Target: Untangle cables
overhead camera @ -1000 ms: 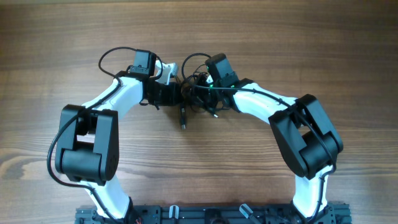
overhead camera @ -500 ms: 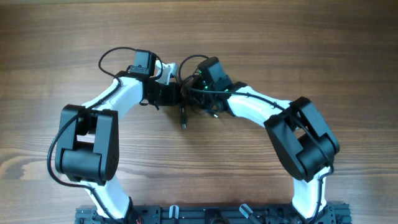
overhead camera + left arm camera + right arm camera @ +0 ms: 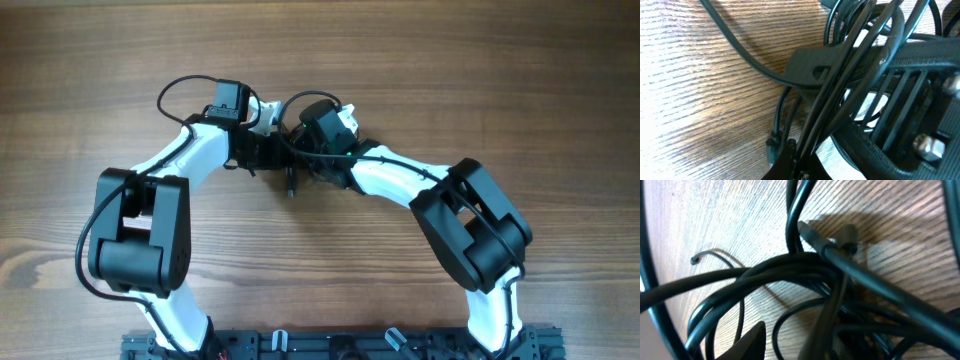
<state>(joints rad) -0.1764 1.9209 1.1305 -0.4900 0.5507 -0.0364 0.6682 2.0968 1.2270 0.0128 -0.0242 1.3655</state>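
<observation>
We find the cables [image 3: 296, 172] bunched at ctr of the table [image 3: 450, 60], btwn both arms. L gripper [image 3: 283, 154]: fingers pressed together, pinching strands. R gripper [image 3: 305, 148]: over bunch; fingers part open.

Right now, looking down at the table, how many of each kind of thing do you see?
Robot arms: 2, the left arm and the right arm
Cable bunch: 1, strands too tangled to count singly
Total: 3
</observation>
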